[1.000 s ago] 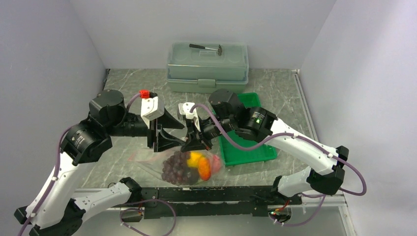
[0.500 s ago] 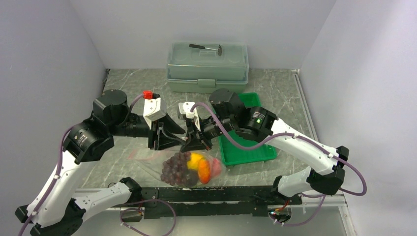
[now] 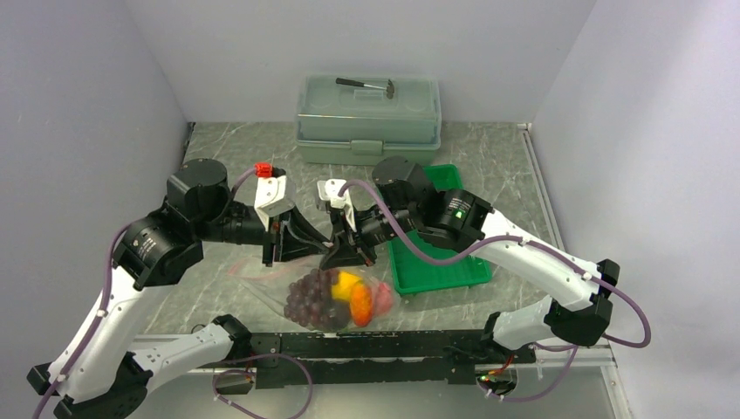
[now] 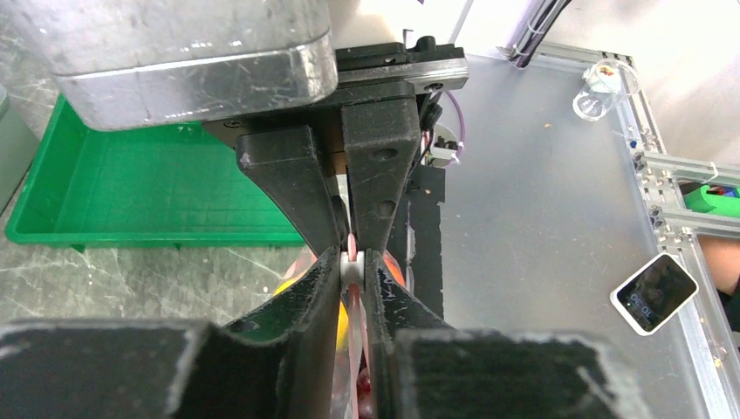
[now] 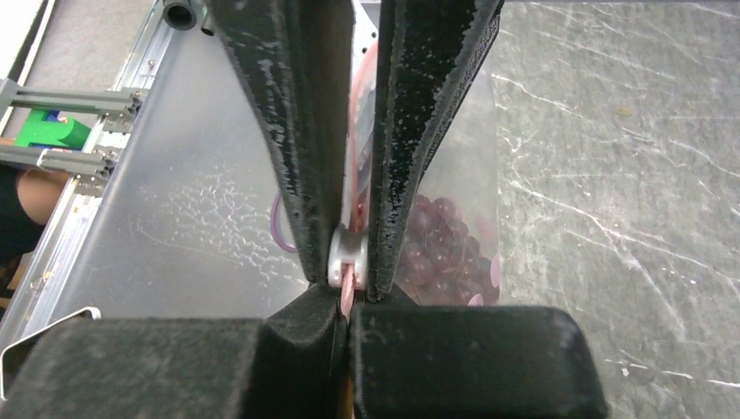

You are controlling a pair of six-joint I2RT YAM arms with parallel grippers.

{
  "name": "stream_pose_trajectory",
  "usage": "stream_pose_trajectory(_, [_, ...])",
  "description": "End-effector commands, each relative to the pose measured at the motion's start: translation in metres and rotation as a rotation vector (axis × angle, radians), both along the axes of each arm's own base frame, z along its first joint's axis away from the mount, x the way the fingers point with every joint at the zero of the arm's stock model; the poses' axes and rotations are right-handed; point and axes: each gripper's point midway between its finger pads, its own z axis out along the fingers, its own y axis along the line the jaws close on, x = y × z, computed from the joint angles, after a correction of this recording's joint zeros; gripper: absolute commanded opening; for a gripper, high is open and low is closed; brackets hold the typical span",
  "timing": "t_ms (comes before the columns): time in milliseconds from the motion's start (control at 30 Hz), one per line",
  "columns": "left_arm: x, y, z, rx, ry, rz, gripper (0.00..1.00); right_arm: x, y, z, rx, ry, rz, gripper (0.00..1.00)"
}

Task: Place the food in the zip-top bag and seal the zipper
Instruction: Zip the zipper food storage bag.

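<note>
Closest in, at the near edge of the tabletop (image 3: 218, 271), the clear bag (image 3: 382, 299) hangs with its fruit inside: dark grapes (image 3: 307, 301) on the left, yellow and orange pieces to their right. Both arms meet just above it at the pink zipper (image 5: 347, 301).

The left claw (image 4: 352, 275) is pressed together on the white slider (image 4: 352, 262), as its own camera shows. The right claw (image 5: 347, 297) is pressed together on the zipper strip itself, tip to tip with the left one. From overhead this pinch is only a dark knot of fingers; the slider shows in the wrist views alone. The right wrist view also shows the grapes through the bag wall.

Right of the bag sits a green tray (image 3: 436, 266), partly under the right arm. Both wrist views take in a small screen (image 4: 654, 292) off the tabletop; its digits are too small to read surely.

Farthest back stands a grey-green toolbox (image 3: 368, 122) with a hammer (image 3: 365, 85) on its lid, seen whole only from above. No brand can be read on it.
</note>
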Motion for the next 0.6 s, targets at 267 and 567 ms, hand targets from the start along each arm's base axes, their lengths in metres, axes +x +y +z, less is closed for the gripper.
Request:
stream_pose_trajectory(267, [-0.0039,0.0000,0.0004,-0.001,-0.024,-0.038,0.00,-0.0014,-0.0036,0.0666,0.210,-0.090,-0.017,0.00])
stream_pose_trajectory(567, [-0.0023,0.0024,-0.0022,0.013,-0.020,-0.016,0.00,0.0022,-0.0100,0.0724,0.233,-0.123,-0.055,0.00])
